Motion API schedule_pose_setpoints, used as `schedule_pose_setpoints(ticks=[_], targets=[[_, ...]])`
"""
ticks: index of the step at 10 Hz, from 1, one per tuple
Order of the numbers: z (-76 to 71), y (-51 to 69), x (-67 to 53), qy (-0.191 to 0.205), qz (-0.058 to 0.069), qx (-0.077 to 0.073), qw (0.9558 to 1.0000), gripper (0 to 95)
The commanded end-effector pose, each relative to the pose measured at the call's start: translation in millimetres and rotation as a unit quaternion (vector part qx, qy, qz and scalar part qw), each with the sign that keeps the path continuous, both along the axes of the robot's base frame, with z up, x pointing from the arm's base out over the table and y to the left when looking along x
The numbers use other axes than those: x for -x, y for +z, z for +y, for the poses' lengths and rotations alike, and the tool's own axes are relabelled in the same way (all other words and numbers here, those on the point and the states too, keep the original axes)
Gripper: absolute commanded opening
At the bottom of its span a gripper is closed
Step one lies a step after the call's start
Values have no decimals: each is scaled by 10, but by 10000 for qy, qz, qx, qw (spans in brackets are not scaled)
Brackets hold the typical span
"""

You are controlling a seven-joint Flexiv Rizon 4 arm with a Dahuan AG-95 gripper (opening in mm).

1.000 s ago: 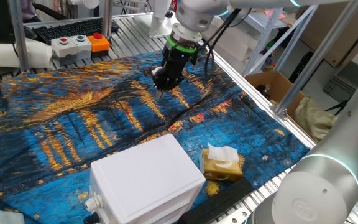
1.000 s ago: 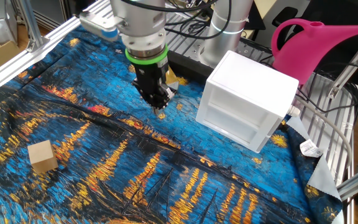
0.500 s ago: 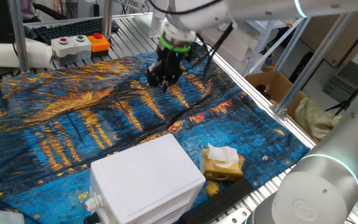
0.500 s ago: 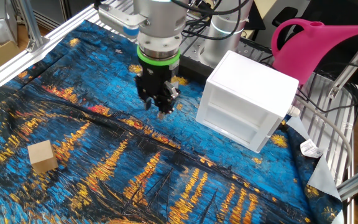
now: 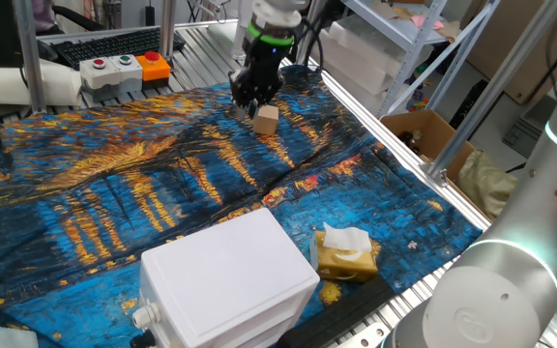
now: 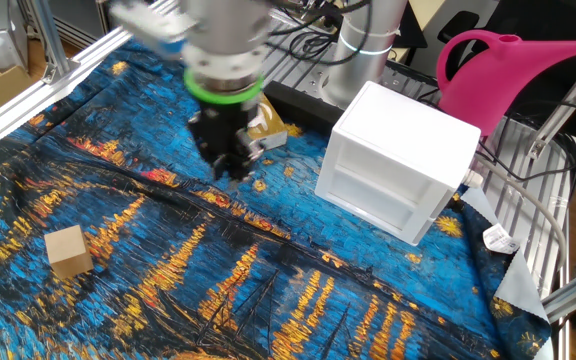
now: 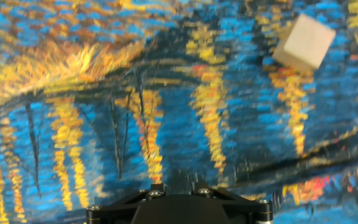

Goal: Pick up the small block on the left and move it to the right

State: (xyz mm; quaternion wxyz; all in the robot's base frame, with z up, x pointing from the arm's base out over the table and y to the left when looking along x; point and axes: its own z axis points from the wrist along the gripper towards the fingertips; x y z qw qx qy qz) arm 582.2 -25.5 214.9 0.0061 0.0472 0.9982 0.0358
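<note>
The small block (image 5: pixel 266 119) is a plain tan wooden cube on the blue-and-yellow painted cloth (image 5: pixel 114 193). It also shows in the other fixed view (image 6: pixel 68 250) at the lower left, and in the hand view (image 7: pixel 304 42) at the upper right. My gripper (image 5: pixel 255 101) hangs above the cloth, just up and left of the block in one fixed view. In the other fixed view the gripper (image 6: pixel 230 172) is motion-blurred, well to the right of the block and apart from it. Its jaws look slightly parted and hold nothing. The hand view shows the gripper's black base and its two parted fingers.
A big white plastic box (image 5: pixel 228 280) stands on the cloth and shows in the other fixed view (image 6: pixel 398 160). A yellow-brown lump with white tissue (image 5: pixel 344 253) lies beside it. A pink watering can (image 6: pixel 508 70) is behind. A button box (image 5: pixel 124 66) sits at the far edge.
The gripper has moved across the cloth toward the block's side and now uncovers the block in one fixed view. Its jaws look wider than 1 s ago. The block has not moved.
</note>
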Motion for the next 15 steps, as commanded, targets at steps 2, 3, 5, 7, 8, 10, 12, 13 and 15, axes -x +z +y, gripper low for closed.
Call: schedule_pose_setpoints(ticks=[2, 3, 5, 7, 8, 10, 12, 13, 15], targets=[[-131, 39, -201, 98, 40, 44, 9999, 190], [-173, 53, -262, 142, 49, 66, 9999, 190], [-282, 76, -410, 230, 85, 91, 9997, 190], [-339, 101, -529, 266, 115, 127, 9995, 190], [-377, 118, -595, 276, 147, 134, 9994, 190], [-455, 144, -714, 312, 189, 143, 9992, 190], [-558, 158, -836, 374, 209, 157, 9990, 190], [-588, 161, -865, 391, 212, 158, 9989, 190], [-745, 186, -1012, 538, 222, 156, 9982, 190]])
